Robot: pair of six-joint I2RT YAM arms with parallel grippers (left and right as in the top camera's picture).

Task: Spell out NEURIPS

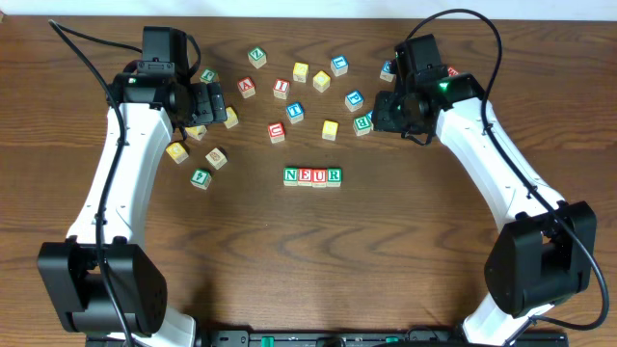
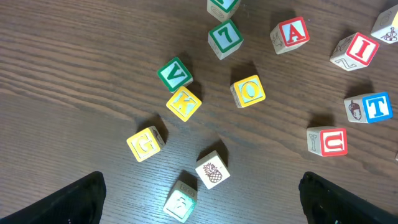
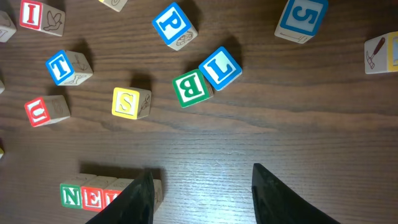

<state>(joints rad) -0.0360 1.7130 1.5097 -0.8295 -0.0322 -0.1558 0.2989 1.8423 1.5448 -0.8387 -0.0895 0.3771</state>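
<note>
The row N-E-U-R [image 1: 312,175] lies at the table's middle; it also shows in the right wrist view [image 3: 93,196], partly behind a finger. The red I block [image 1: 281,88] shows in the left wrist view [image 2: 360,50] and the right wrist view [image 3: 31,14]. The blue P block [image 1: 354,99] [image 3: 174,23] and the yellow S block [image 1: 330,129] [image 3: 130,102] lie loose behind the row. My left gripper [image 1: 214,100] [image 2: 202,205] is open and empty above the left cluster. My right gripper [image 1: 384,108] [image 3: 202,193] is open and empty, hovering right of the row's end.
Loose blocks lie around: blue T [image 3: 62,67], red U [image 3: 40,111], green B [image 3: 189,89], blue L [image 3: 221,67], blue 5 [image 3: 301,17]; on the left red A [image 2: 291,34], yellow O [image 2: 249,91], K [image 2: 183,103], G [image 2: 146,143], green V [image 2: 175,74], a pineapple block [image 2: 212,169].
</note>
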